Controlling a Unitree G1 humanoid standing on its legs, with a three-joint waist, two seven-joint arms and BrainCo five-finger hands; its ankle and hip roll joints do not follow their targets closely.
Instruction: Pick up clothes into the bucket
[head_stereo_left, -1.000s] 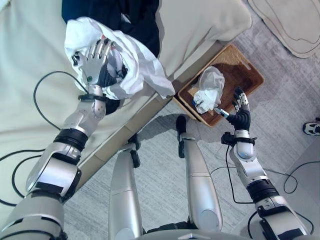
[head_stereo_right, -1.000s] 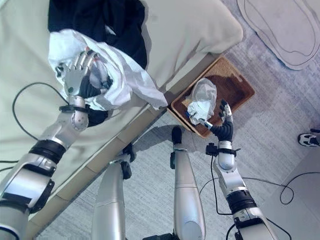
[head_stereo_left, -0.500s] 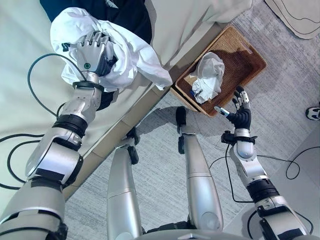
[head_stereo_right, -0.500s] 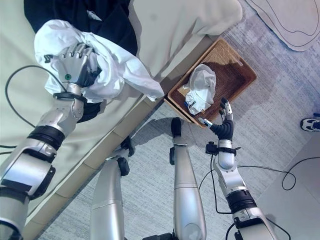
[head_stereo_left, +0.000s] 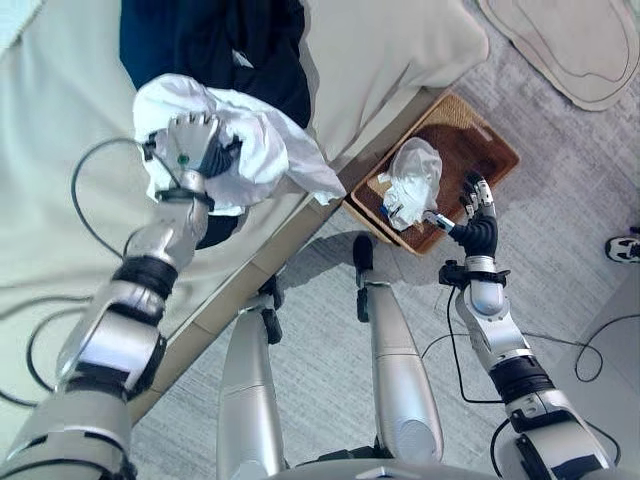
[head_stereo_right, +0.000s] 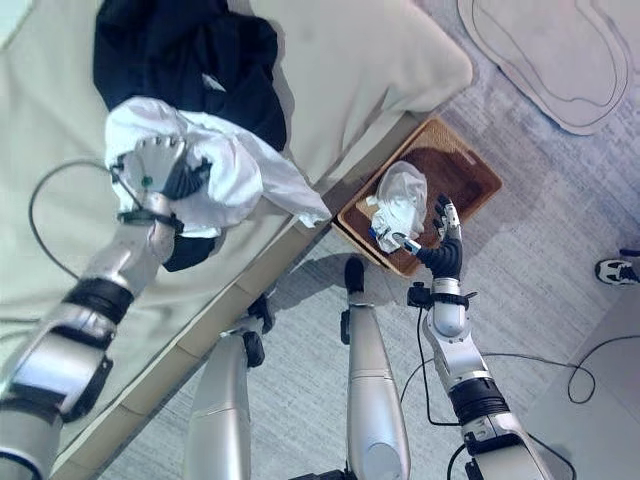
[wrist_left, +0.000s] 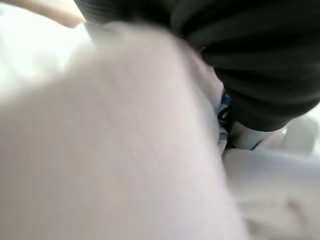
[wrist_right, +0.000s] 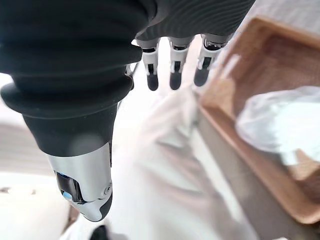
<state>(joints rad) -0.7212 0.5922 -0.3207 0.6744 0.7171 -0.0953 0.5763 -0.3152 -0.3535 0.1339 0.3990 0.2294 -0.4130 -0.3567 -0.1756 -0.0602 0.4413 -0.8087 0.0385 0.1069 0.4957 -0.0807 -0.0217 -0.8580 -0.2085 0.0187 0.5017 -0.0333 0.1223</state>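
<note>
- The left hand has its fingers curled into a bunched white cotton garment, still resting on the cream bed cover; a loose tail of the cloth stretches toward the bed's edge.
- A dark navy garment lies on the bed just beyond that hand, not yet picked up.
- The shallow brown woven basket sits on the grey carpet well off to the right of the left hand, past the bed's corner; a crumpled pale garment already lies inside it.
- The right hand hovers at the basket's near rim, fingers straight and relaxed, holding nothing; it is far nearer the basket than the loaded hand.
- The coming move is, I judge, a carry rightward across the bed edge.
- No readable writing or labels can be made out.
</note>
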